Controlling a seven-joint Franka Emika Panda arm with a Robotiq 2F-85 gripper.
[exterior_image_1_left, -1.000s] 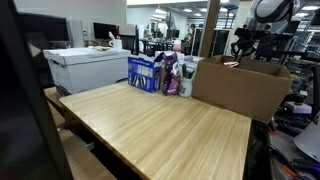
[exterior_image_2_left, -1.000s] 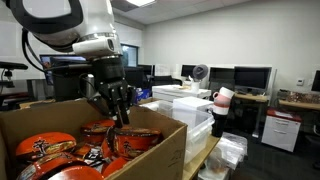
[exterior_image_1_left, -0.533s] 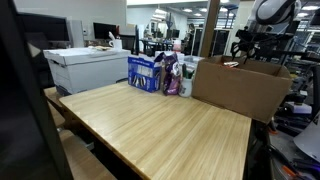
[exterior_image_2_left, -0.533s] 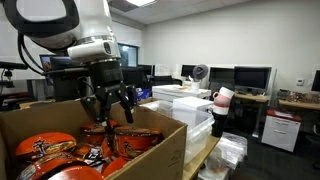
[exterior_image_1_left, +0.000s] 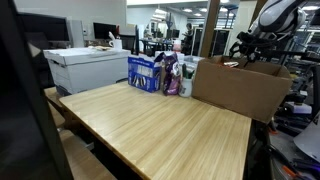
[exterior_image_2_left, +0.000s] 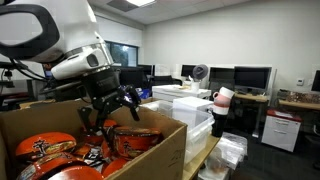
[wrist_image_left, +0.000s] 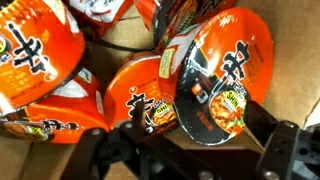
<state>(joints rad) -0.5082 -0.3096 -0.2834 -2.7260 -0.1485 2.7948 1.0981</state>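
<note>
Ready to grasp: my gripper (exterior_image_2_left: 108, 110) hangs open, empty, above the noodle bowls (wrist_image_left: 215, 80) in the cardboard box (exterior_image_2_left: 150, 150); next, lower to grasp a bowl.

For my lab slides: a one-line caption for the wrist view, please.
Open claw above orange instant-noodle bowls piled in a cardboard box.

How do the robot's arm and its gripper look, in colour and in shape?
The arm is built of smooth, rounded white shells, with a dark band where two segments meet. The gripper is black all over: a compact body with two jointed, bar-like fingers. No lettering or other marking can be read on either.
</note>
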